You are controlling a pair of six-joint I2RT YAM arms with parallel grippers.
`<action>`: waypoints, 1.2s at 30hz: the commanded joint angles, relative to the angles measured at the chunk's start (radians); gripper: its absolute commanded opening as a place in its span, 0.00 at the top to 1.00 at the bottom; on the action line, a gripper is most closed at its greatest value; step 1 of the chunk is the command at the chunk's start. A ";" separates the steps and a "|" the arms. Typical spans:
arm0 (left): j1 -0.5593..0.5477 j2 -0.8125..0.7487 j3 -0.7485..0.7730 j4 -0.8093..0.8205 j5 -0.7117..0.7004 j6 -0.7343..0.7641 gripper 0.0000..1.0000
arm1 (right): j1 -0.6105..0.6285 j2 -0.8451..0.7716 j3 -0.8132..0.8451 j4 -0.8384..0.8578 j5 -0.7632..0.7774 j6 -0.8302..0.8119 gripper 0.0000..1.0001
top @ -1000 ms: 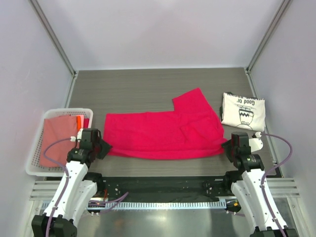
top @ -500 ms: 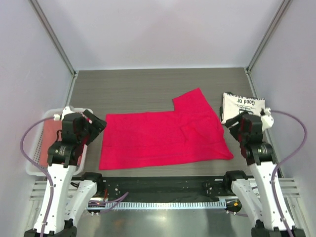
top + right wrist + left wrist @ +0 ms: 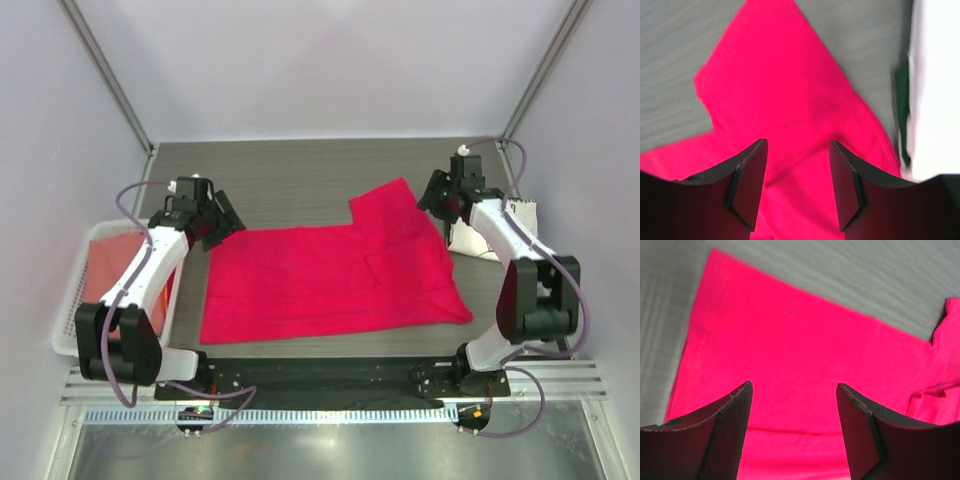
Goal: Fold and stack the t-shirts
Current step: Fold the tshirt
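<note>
The pink t-shirt (image 3: 330,280) lies spread flat on the table (image 3: 290,180), its far left corner under the wide-apart fingers of the left gripper (image 3: 792,387) and its sleeve under the right gripper (image 3: 797,145), also spread and holding nothing, with the cream t-shirt (image 3: 525,212) just right of it.

A white lattice basket (image 3: 68,312) sits at the left edge of the grey wood-grain tabletop (image 3: 300,180), holding a salmon-coloured cloth (image 3: 100,262). Pale walls (image 3: 320,70) stand behind.

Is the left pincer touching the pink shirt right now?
No. In the left wrist view the open left pincer is above the pink shirt, not touching it.
</note>
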 commanded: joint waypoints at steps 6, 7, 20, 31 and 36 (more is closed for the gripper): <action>-0.002 0.250 0.153 0.169 -0.073 0.021 0.30 | 0.009 0.400 0.367 0.100 0.030 -0.071 0.41; -0.002 0.267 0.164 0.174 -0.078 0.024 0.30 | 0.013 0.434 0.398 0.102 0.031 -0.079 0.41; 0.000 0.442 0.293 0.117 -0.175 0.084 0.28 | 0.057 0.820 0.812 0.020 0.086 -0.112 0.41; 0.011 0.472 0.311 0.040 -0.295 0.104 0.28 | 0.111 0.893 0.839 -0.018 0.217 -0.159 0.72; 0.011 0.501 0.304 0.043 -0.273 0.119 0.29 | 0.111 0.902 0.866 -0.027 0.234 -0.160 0.95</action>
